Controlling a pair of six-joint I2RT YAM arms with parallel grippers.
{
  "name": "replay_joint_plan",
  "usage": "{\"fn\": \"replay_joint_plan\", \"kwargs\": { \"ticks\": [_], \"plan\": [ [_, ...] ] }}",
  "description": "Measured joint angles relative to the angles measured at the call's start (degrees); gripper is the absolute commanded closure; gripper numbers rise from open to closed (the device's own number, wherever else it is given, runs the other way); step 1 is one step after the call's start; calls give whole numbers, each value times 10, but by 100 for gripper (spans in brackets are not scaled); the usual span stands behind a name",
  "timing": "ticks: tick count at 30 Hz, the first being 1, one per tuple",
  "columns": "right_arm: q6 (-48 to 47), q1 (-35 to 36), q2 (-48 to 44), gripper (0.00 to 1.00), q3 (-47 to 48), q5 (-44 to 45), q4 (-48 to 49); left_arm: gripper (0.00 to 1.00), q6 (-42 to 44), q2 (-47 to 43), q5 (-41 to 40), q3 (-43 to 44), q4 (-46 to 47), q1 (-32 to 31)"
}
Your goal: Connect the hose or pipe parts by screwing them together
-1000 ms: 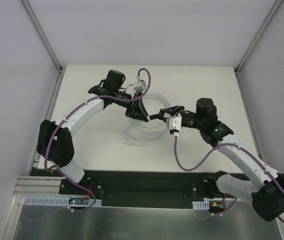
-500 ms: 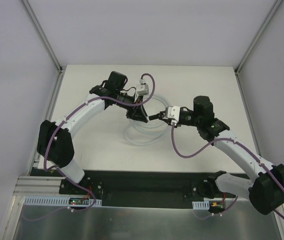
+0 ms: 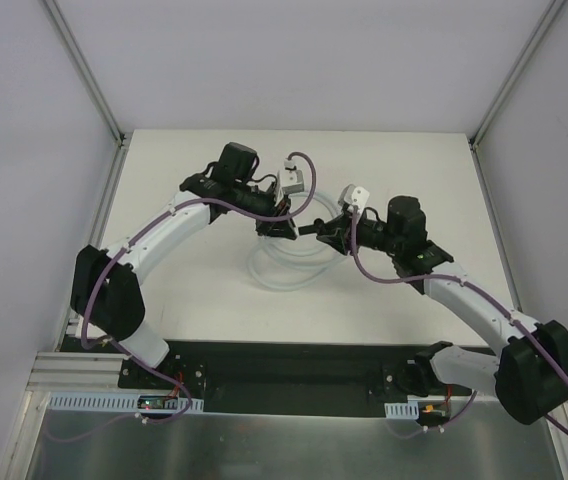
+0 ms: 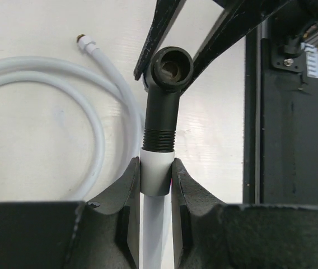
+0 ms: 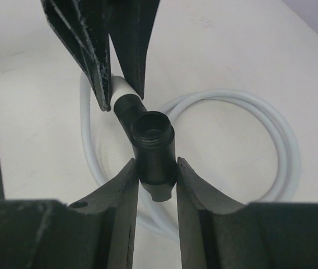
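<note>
Glossy white plastic hose, metal end fitting, matt black threaded plastic connector, matt table

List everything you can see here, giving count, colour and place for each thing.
hose: one, white, coiled on the table, one end lifted
connector: one, black, held above the table, its threaded end meeting the hose's raised end
table: one, off-white, under everything
cables: two, purple, one along each arm
arms: two, white with black joints, bases at the near edge
left fingers: black, shut on the hose's white end
right fingers: black, shut on the connector
</note>
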Motion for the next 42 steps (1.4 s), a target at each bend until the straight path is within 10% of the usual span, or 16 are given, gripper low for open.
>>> {"fn": "replay_joint_plan", "kwargs": {
  "ticks": [27, 33, 42],
  "plan": [
    [690, -4, 63, 99, -7, 160, 113, 100, 25, -79, -288, -166, 262, -63],
    [773, -4, 80, 51, -21, 164, 146, 100, 30, -89, -299, -194, 289, -64],
    [702, -30, -10, 30, -90, 68, 187, 100, 12, -97, -198, -196, 294, -45]
  ]
}}
